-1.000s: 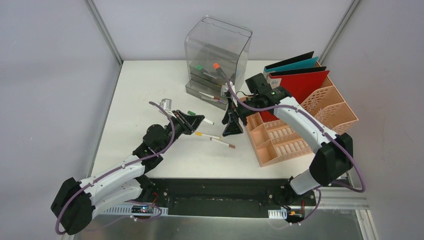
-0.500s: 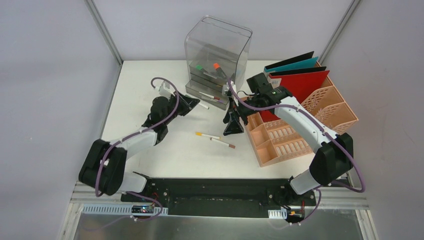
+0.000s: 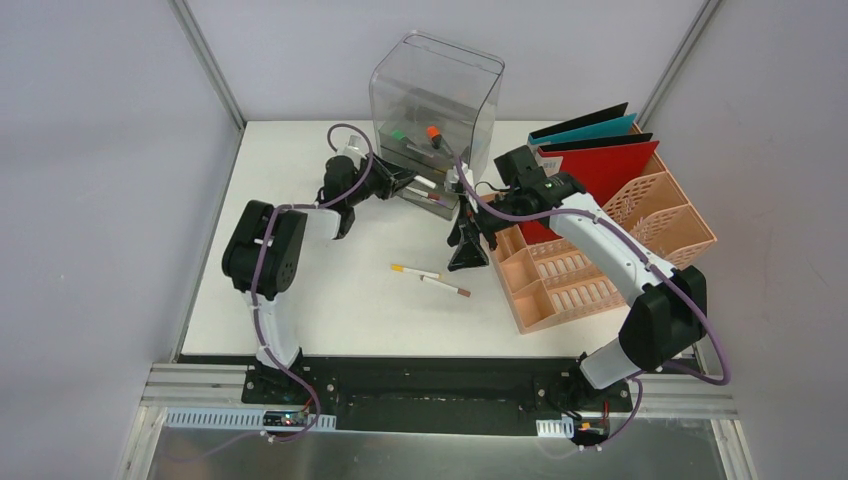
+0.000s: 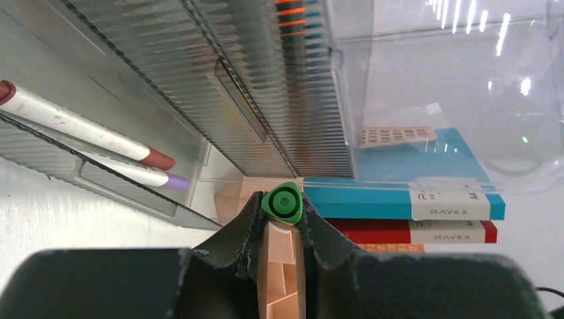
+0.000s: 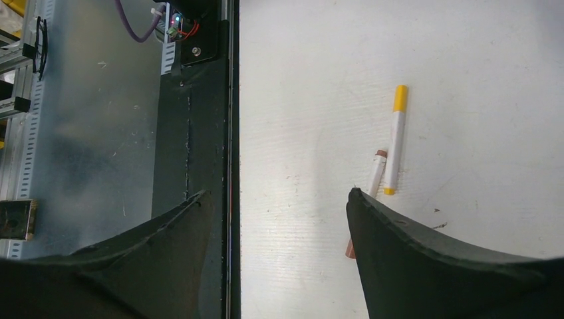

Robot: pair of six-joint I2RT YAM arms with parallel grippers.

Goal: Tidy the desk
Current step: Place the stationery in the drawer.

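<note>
— Where is the left hand (image 3: pixel 398 184)?
— At the clear drawer box (image 3: pixel 435 100), clamped around a green-capped marker (image 4: pixel 282 203).
— And the right hand (image 5: pixel 279 199)?
— Spread wide, holding nothing, above the white counter (image 3: pixel 300 290), near a yellow-capped marker (image 5: pixel 396 139) and a brown-capped marker (image 5: pixel 376 173). The counter lies between grey walls (image 3: pixel 100 150).
</note>
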